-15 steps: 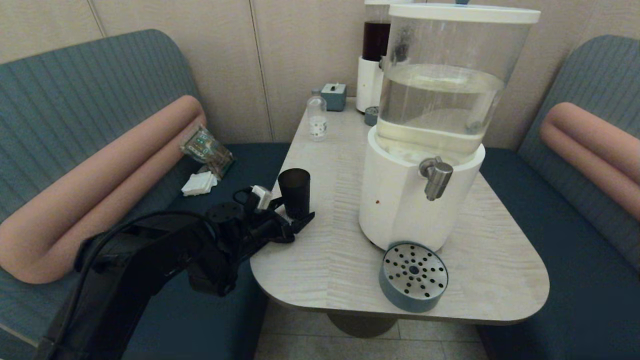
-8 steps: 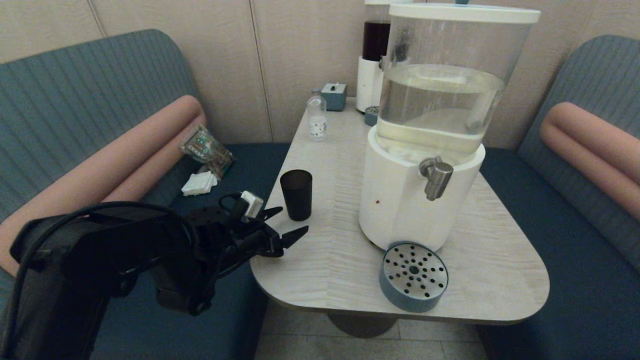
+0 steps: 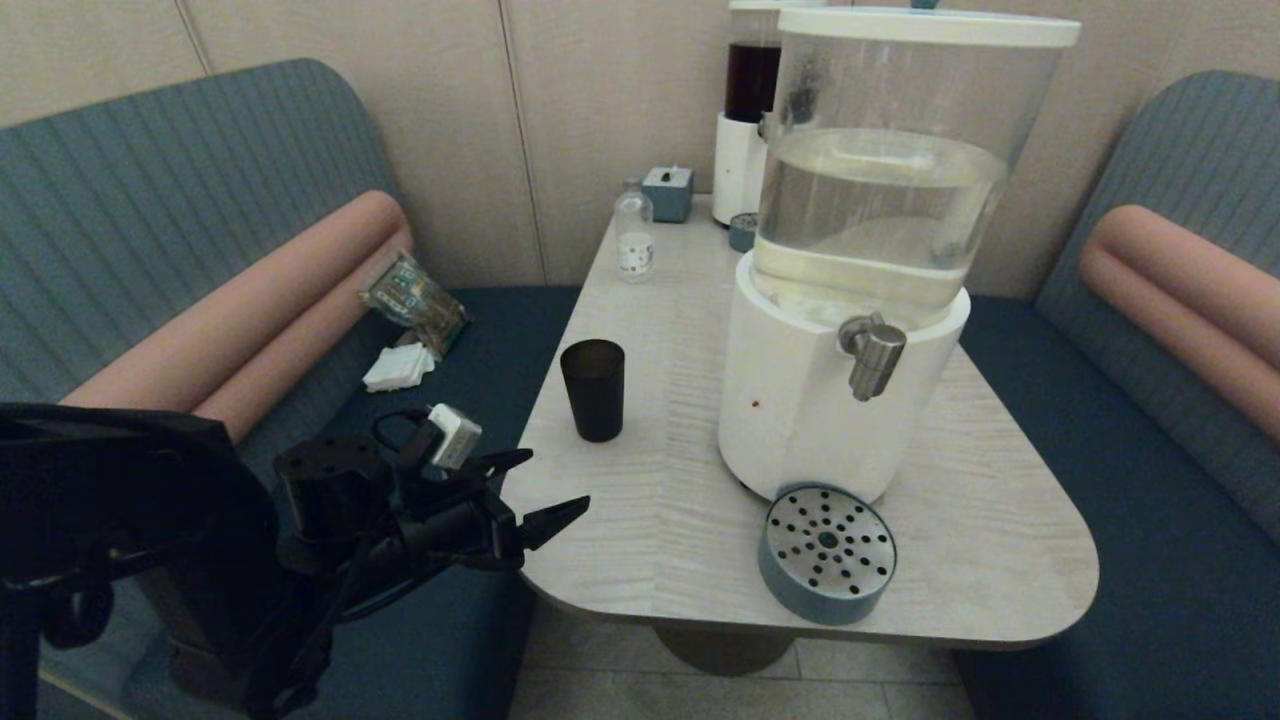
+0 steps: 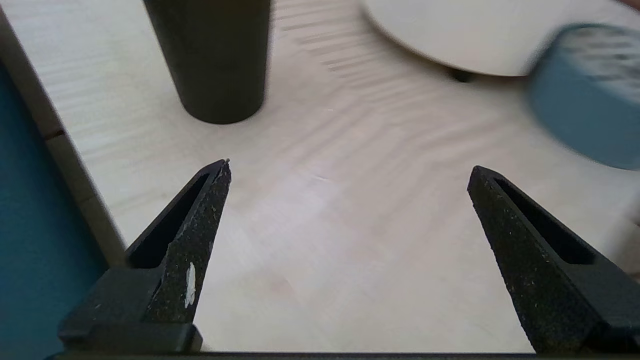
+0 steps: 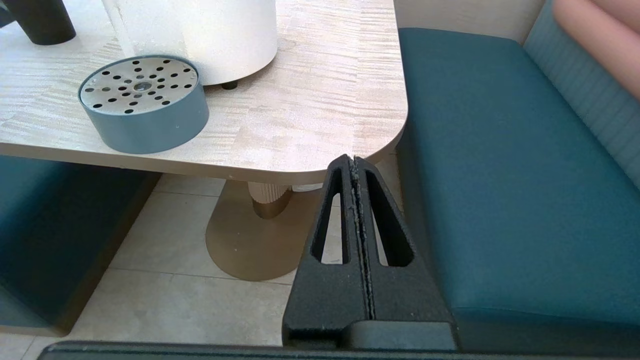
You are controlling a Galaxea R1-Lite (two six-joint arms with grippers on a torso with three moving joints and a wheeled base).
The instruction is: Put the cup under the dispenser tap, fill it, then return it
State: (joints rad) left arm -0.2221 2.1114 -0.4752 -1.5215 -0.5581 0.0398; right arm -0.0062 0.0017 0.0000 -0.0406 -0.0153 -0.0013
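Cup [image 3: 592, 389], small dark translucent plastic tumbler, stands upright near the left edge of the pale wood-grain table [image 3: 1000, 520], apart from the white dispenser base. Brushed-steel dispenser tap [image 3: 873, 355] juts from that base above a round blue-grey drip tray [image 3: 827, 553] with perforated metal top, at the near edge. Left gripper [image 3: 545, 490] hovers at the table's near-left corner, fingers spread wide, holding nothing, short of the cup. Right gripper [image 5: 356, 162] sits below the near-right corner, fingers pressed together.
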